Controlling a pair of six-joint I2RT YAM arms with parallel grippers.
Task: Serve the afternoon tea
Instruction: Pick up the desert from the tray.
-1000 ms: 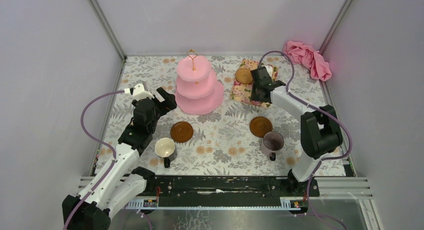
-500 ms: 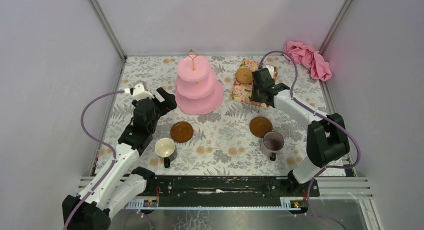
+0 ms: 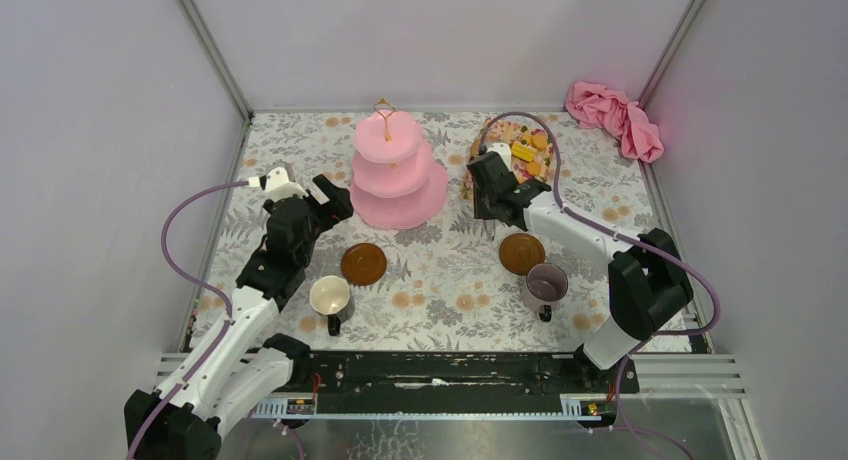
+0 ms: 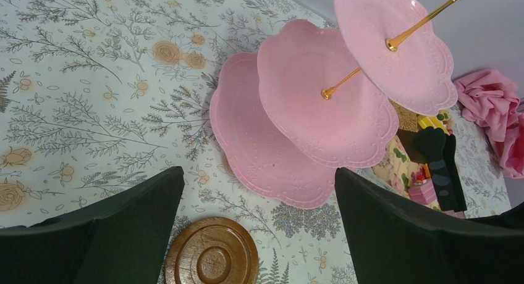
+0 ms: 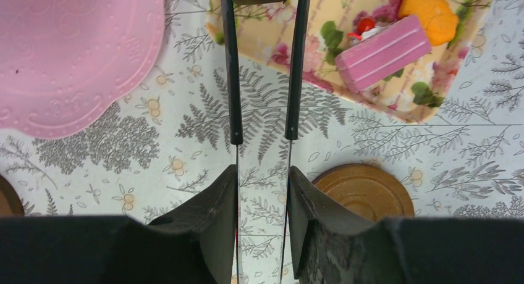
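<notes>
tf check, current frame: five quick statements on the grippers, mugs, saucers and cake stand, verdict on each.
1. The right gripper is shut on the slim black tongs. True.
2. The left gripper grips the pink three-tier cake stand. False: it is open, holding nothing, beside the stand.
3. The white mug stands on a brown round saucer. False: it stands on the floral tablecloth, beside the saucer.
4. The stand's visible tiers are bare. True.
5. The purple mug is upright. True.
</notes>
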